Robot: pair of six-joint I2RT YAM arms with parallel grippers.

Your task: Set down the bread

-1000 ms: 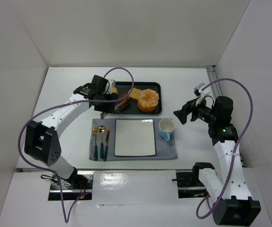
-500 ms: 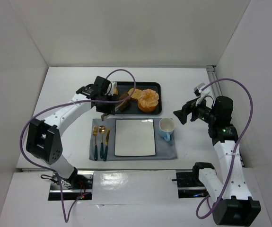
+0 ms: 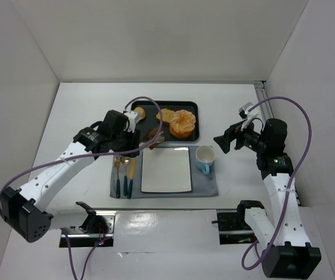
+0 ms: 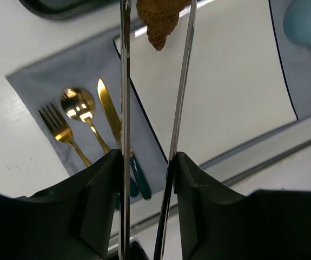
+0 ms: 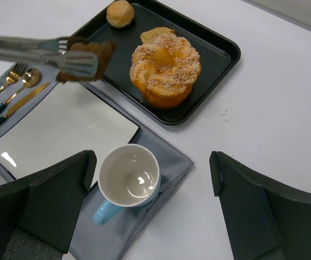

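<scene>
My left gripper (image 3: 133,139) is shut on metal tongs (image 4: 124,108), and the tongs pinch a brown piece of bread (image 3: 155,136). The bread hangs above the far left edge of the white plate (image 3: 166,172), clear of the black tray (image 3: 197,122). In the left wrist view the bread (image 4: 158,19) sits between the tong tips over the plate (image 4: 225,81). The right wrist view shows the bread (image 5: 85,57) in the tongs (image 5: 31,51). My right gripper (image 3: 222,143) is open and empty, hovering to the right of the blue mug (image 5: 129,176).
The tray holds a large sesame bun (image 3: 183,123), a small round roll (image 3: 139,112) and a yellow slice (image 3: 166,115). A gold fork, spoon and knife (image 3: 123,169) lie on the grey mat (image 3: 208,186) left of the plate. The mug (image 3: 205,156) stands at the plate's right.
My left arm has pulled back from the tray towards me, carrying the bread in the tongs out to the plate's far edge. The right arm has not moved.
</scene>
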